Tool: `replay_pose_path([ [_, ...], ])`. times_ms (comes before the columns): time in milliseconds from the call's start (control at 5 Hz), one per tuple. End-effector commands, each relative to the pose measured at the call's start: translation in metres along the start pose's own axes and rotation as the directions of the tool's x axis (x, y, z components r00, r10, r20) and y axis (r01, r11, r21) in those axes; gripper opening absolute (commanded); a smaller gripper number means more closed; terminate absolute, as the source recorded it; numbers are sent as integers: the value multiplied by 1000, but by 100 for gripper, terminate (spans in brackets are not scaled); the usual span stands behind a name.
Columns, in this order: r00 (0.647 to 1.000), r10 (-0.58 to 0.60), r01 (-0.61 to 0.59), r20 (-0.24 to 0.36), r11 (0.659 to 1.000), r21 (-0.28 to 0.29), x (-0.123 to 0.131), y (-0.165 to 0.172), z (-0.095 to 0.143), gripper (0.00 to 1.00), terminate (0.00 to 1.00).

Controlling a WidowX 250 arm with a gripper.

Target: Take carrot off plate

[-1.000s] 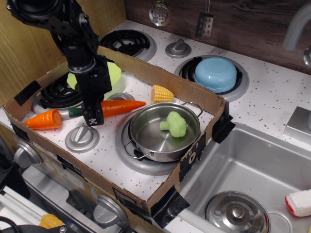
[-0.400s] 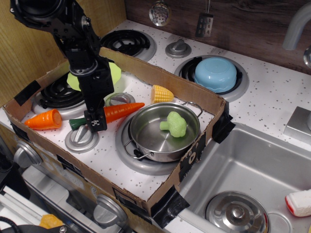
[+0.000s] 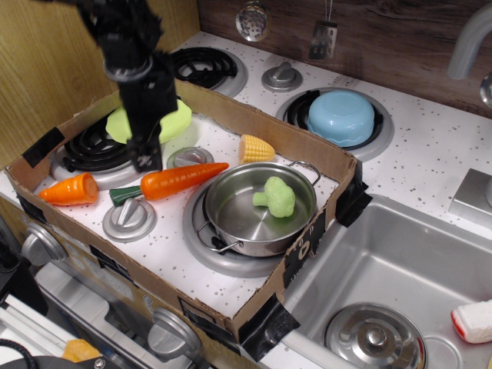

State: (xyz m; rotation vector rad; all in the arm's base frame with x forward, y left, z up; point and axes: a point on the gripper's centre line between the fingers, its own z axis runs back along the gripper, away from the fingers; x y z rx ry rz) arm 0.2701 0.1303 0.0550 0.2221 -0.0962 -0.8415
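Observation:
The long orange carrot (image 3: 178, 181) with a dark green stem end lies on the stove top between a knob and the pan, off the plate. The lime yellow-green plate (image 3: 178, 121) sits at the edge of the front left burner, partly hidden by the arm. My gripper (image 3: 146, 159) hangs above the carrot's stem end, clear of it and empty; whether its fingers are parted is unclear from this angle.
A short stubby orange carrot piece (image 3: 70, 189) lies at the left. A steel pan (image 3: 257, 207) holds green broccoli (image 3: 275, 196). A corn piece (image 3: 256, 148) lies behind it. A cardboard wall (image 3: 270, 121) rings the area. A light blue bowl (image 3: 340, 118) sits on the back burner. The sink (image 3: 400, 269) is at the right.
The gripper has let go of the carrot and risen up and back toward the plate. The carrot now lies free on the stove, slightly lower and more to the front than before.

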Motion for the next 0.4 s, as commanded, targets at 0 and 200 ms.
replay_pose_path([
  [0,1000,15,-15,-1,997,77,16,8,24,100,0],
  [200,1000,15,-15,-1,997,77,16,8,24,100,100],
])
